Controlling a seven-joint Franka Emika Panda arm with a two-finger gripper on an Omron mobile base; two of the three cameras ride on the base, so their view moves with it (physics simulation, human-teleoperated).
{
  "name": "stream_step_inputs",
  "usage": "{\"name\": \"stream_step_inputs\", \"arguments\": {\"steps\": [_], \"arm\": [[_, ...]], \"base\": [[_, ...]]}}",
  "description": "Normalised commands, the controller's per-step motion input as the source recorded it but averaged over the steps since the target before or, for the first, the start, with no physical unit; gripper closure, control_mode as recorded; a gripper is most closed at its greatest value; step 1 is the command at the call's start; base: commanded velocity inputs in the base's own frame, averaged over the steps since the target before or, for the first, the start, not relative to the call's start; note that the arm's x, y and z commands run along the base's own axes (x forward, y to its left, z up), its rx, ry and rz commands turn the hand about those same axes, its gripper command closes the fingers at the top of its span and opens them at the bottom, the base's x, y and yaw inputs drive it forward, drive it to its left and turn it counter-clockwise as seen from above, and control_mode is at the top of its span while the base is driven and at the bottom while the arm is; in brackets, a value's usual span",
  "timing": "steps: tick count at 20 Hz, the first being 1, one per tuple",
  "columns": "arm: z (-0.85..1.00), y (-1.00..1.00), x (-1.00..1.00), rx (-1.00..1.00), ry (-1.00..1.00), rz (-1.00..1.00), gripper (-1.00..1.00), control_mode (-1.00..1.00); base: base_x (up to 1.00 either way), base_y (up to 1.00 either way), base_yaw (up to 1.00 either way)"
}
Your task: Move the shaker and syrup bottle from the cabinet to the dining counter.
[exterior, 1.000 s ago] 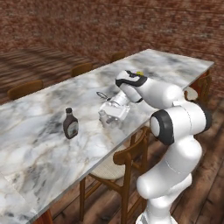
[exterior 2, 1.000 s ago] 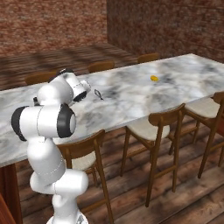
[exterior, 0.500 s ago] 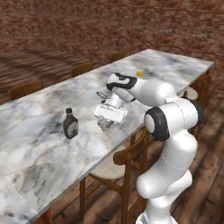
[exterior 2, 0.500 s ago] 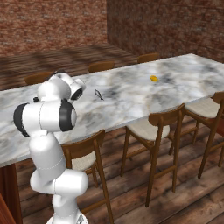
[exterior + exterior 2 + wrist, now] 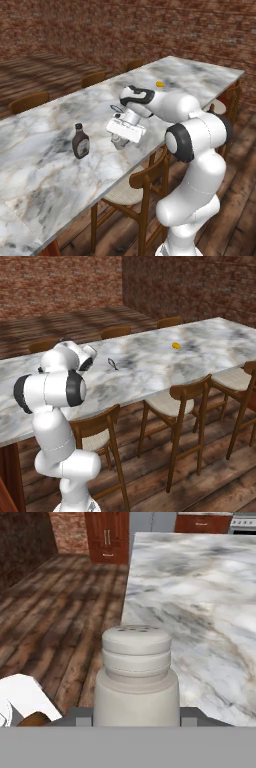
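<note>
My gripper is shut on the shaker, a pale grey-white cylinder. It is held low over the dining counter, close to the front edge. Whether its base touches the marble I cannot tell. In the hand view the shaker stands upright between my fingertips, with the counter's edge behind it. The syrup bottle, dark brown with a light label, stands upright on the counter to the shaker's left, well apart from it. The cabinet is out of view in the base views.
Wooden chairs line the counter's near side and more the far side. A small yellow thing and a dark wire loop lie further along the marble. Reddish-brown cabinet fronts stand far off.
The hand has swung left and down along the counter with the shaker in it, ending nearer the syrup bottle and the front edge. The bottle has not moved.
</note>
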Motion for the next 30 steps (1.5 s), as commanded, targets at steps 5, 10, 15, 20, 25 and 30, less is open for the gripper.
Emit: {"name": "stream_step_inputs", "arguments": {"steps": [5,10,15,20,25,30], "arm": [[-0.14,-0.04,0.19,0.19,-0.08,0.0,1.0,-1.0],[-0.22,0.0,0.2,0.29,-0.07,0.0,1.0,-1.0],[-0.18,0.0,0.35,0.26,-0.03,0.0,1.0,-1.0],[-0.14,0.0,0.45,0.17,0.0,0.0,1.0,-1.0],[-0.09,0.04,0.47,0.04,0.0,0.0,1.0,-1.0],[-0.08,0.12,0.51,0.02,0.0,0.0,1.0,-1.0]], "base": [[0.0,0.0,0.0],[0.0,0.0,0.0],[0.0,0.0,0.0],[0.0,0.0,0.0],[0.0,0.0,0.0],[0.0,0.0,0.0]]}}
